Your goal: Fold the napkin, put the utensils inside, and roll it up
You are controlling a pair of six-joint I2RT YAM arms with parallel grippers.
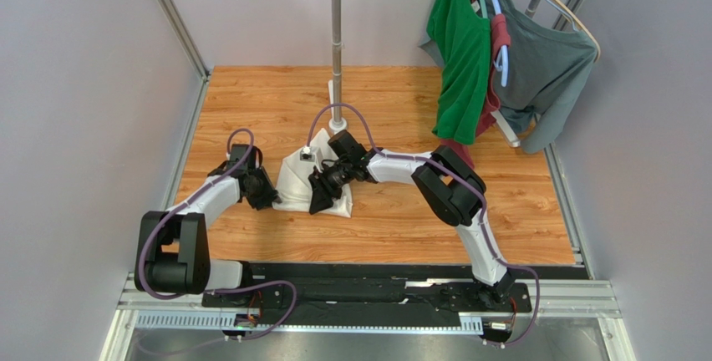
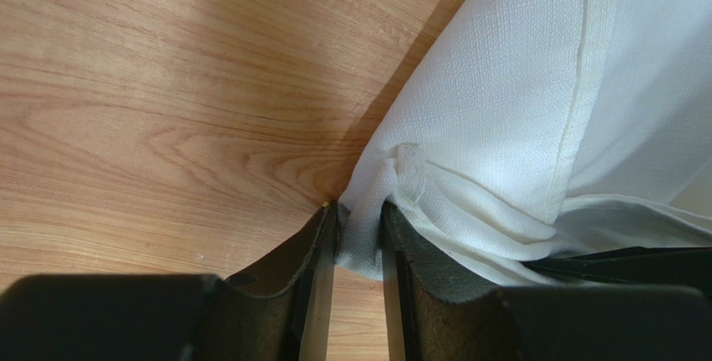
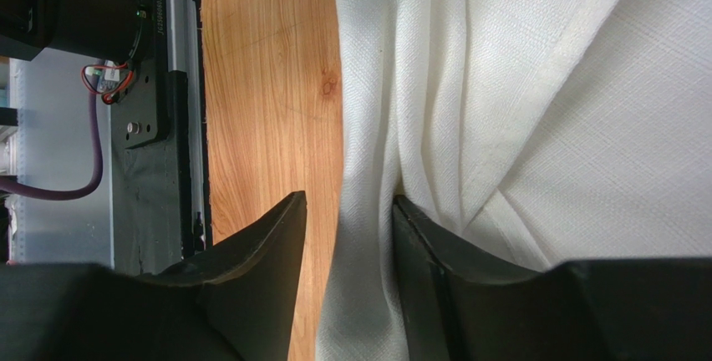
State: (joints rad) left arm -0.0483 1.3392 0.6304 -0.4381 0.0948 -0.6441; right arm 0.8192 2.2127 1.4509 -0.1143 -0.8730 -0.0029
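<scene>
White and crumpled, not yet folded: napkin (image 1: 294, 180) heaped on wood just in front of pole (image 1: 337, 52); no spoon to be seen anywhere near pole, perhaps under cloth, cannot tell.

Left of pole, at heap's left corner: left gripper (image 2: 359, 212), pressed together on a small tuck of hem, pinching napkin; thin hold, out near fingertips only; could slip free on any sharp pull and let corner flop back; could equally drag whole heap leftward away from pole instead of spreading it, with nothing anchoring far side.

Directly before pole, over heap's middle: right gripper (image 3: 349, 202), spread, a loose fold hanging between jaws, one pad against cloth and other apart from it; holding nothing; closing here would likely catch several layers at once rather than a single edge, so lifting would raise a bundle, not a flat sheet, and set creases harder; might also bury spoon deeper if indeed underneath; worth avoiding any haul back toward pole base, where cloth could snag.

Right of pole: green shirt (image 1: 462, 64) on hanger, well apart; no hazard judged.
</scene>
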